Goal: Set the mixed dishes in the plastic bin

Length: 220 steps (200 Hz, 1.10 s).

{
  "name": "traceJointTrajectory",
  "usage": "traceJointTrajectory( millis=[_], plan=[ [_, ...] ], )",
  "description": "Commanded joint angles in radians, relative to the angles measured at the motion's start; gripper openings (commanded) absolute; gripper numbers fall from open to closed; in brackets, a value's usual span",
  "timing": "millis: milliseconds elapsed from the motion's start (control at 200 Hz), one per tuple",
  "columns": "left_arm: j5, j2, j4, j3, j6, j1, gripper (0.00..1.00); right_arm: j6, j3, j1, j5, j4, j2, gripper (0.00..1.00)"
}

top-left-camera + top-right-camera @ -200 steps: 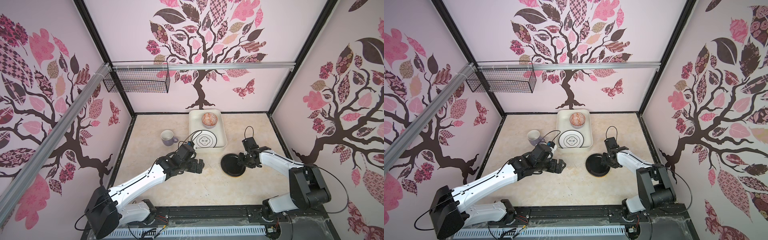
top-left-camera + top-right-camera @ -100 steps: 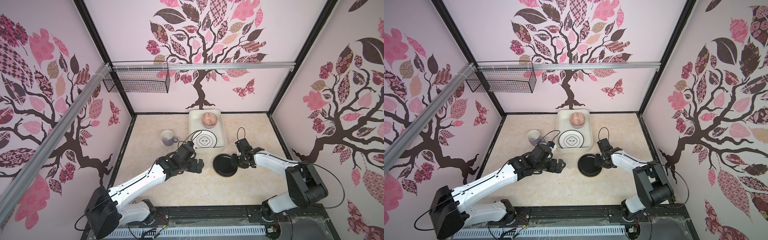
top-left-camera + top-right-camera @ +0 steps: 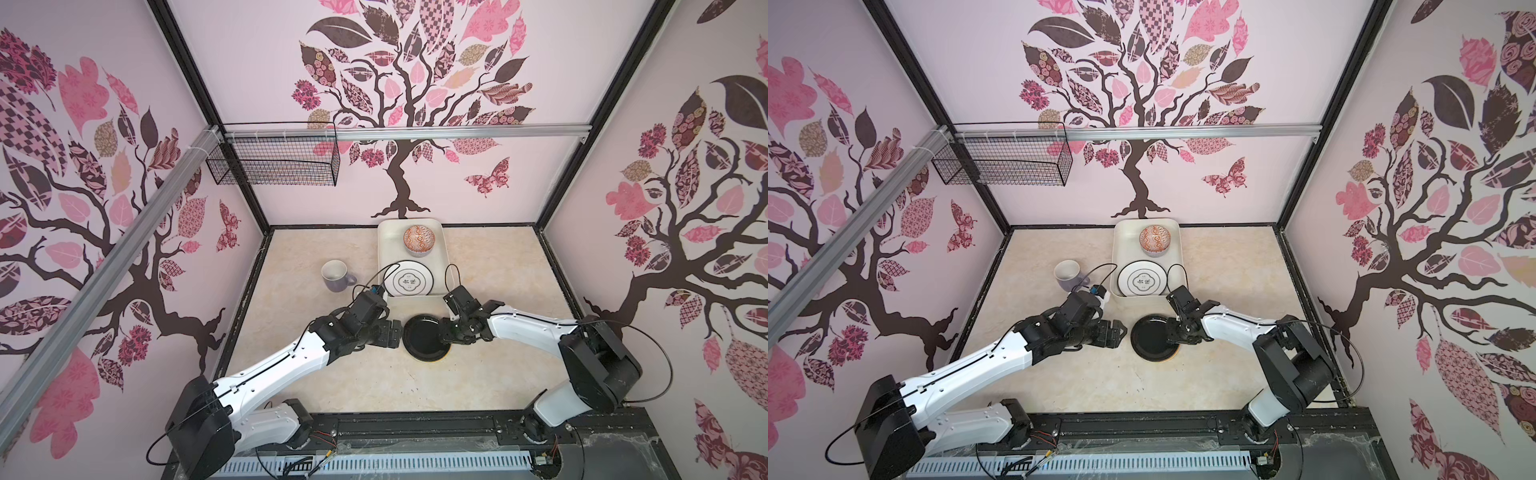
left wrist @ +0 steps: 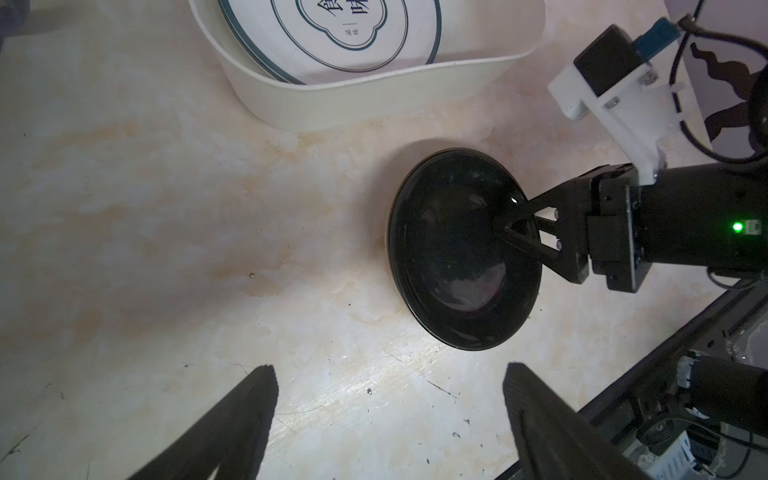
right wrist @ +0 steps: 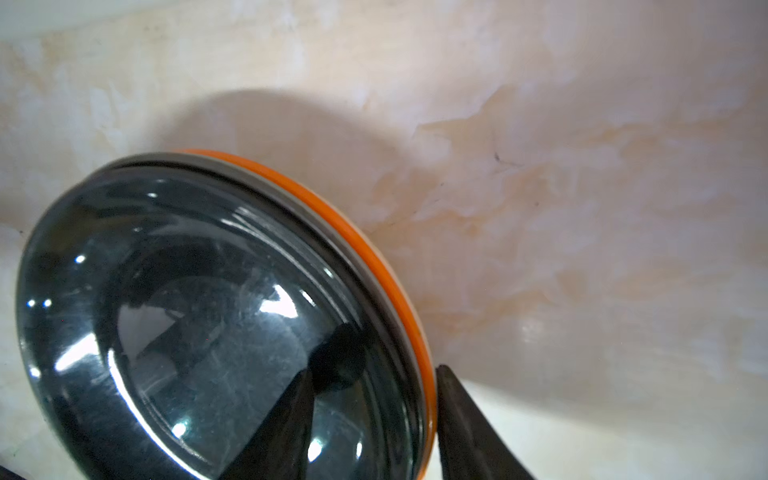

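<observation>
A black plate (image 3: pixel 424 336) (image 3: pixel 1152 338) (image 4: pixel 457 257) (image 5: pixel 187 311) lies stacked on an orange plate (image 5: pixel 374 249) (image 3: pixel 1173 356) near the table's middle. My right gripper (image 3: pixel 444 332) (image 3: pixel 1173 332) (image 4: pixel 505 226) (image 5: pixel 374 374) is part open around their right rims, one finger inside the black plate and one under the orange rim. That side looks tilted up. My left gripper (image 3: pixel 395 332) (image 3: pixel 1119 332) (image 4: pixel 390 374) hangs open just left of the plates, holding nothing. The plastic bin (image 3: pixel 384 249) (image 3: pixel 1116 257) (image 4: pixel 374 99) holds an orange-patterned bowl (image 3: pixel 419 240) (image 3: pixel 1156 240) and a white black-ringed plate (image 3: pixel 411 281) (image 3: pixel 1143 284) (image 4: pixel 353 29).
A lavender mug (image 3: pixel 336 275) (image 3: pixel 1068 276) stands upright on the table left of the bin. A black wire basket (image 3: pixel 274 164) (image 3: pixel 1005 162) hangs high on the back left rail. The bin's near wall is a short way behind the plates.
My right gripper has drawn the stacked plates leftward toward the table's middle, close to the left gripper. The left arm has stayed in place and its jaws have narrowed a little.
</observation>
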Motion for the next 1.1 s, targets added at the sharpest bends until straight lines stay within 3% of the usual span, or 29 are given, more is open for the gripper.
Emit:
traceJointTrajectory(
  millis=[0, 185, 410, 625, 1095],
  plan=[
    [-0.001, 0.018, 0.040, -0.038, -0.003, 0.004, 0.79, -0.005, 0.036, 0.001, 0.043, -0.097, -0.031, 0.49],
    [0.017, 0.089, 0.084, -0.054, -0.014, 0.004, 0.63, -0.022, 0.043, 0.001, 0.072, -0.137, -0.087, 0.49],
    [0.053, 0.208, 0.138, -0.031, -0.014, 0.003, 0.52, -0.035, 0.035, -0.002, 0.068, -0.139, -0.103, 0.33],
    [0.063, 0.301, 0.158, 0.016, -0.009, 0.004, 0.39, -0.048, 0.029, -0.005, 0.070, -0.130, -0.098, 0.32],
    [0.061, 0.358, 0.135, 0.070, 0.000, 0.003, 0.36, -0.080, 0.024, -0.068, 0.042, -0.121, -0.106, 0.36]
  ],
)
